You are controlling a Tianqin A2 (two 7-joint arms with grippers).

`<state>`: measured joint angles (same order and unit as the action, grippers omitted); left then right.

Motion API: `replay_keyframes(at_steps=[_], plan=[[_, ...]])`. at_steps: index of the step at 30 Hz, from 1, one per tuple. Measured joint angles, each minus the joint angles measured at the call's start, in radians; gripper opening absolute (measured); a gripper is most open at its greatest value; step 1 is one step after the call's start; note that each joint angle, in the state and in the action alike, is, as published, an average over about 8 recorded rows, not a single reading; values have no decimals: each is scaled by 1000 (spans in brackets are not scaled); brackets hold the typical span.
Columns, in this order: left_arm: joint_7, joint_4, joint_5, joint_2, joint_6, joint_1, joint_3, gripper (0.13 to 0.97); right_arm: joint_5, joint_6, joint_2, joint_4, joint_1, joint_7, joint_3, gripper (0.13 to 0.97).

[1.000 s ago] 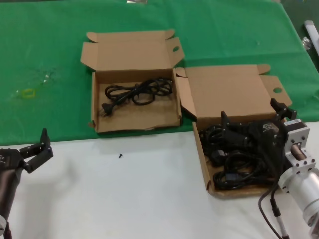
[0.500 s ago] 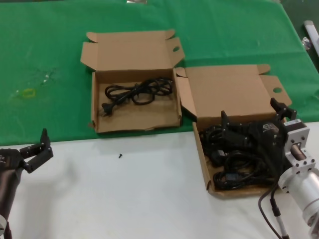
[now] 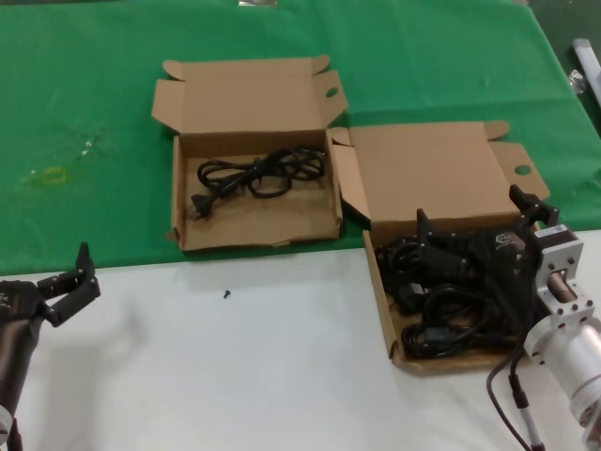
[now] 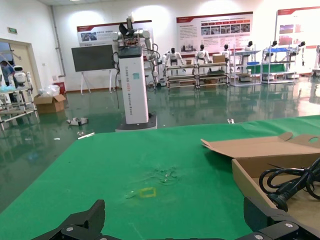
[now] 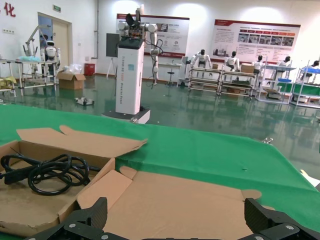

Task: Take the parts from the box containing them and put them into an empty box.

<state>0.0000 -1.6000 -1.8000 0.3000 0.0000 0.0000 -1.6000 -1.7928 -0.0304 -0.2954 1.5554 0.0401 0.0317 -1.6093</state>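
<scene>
The box containing the parts (image 3: pixel 441 363) lies at the right on the white table, lid open, holding several tangled black cords (image 3: pixel 441 315). My right gripper (image 3: pixel 470 211) hovers over its back part, open and empty; in the right wrist view (image 5: pixel 175 220) the lid (image 5: pixel 180 195) lies under it. The other box (image 3: pixel 254 235), with a frayed front wall, sits on the green cloth at the middle left and holds one coiled cord (image 3: pixel 258 172); that cord also shows in the right wrist view (image 5: pixel 50 172) and in the left wrist view (image 4: pixel 290 182). My left gripper (image 3: pixel 80 280) is open and parked at the near left.
A green cloth (image 3: pixel 84 94) covers the far part of the table; the near part is white (image 3: pixel 235 376). A small black screw (image 3: pixel 226 294) lies on the white surface. A yellow ring (image 3: pixel 53 175) lies on the cloth at the far left.
</scene>
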Motion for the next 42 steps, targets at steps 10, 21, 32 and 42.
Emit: replay_keyframes(at_steps=[10,21,32,42], plan=[[0,0,0,0,0,0,0,966,0,0,0,0,0,0,0,966],[0,0,0,0,0,0,0,966,0,0,0,0,0,0,0,966],[0,0,0,0,0,0,0,966,0,0,0,0,0,0,0,966],[0,0,0,0,0,0,0,966,0,0,0,0,0,0,0,966]])
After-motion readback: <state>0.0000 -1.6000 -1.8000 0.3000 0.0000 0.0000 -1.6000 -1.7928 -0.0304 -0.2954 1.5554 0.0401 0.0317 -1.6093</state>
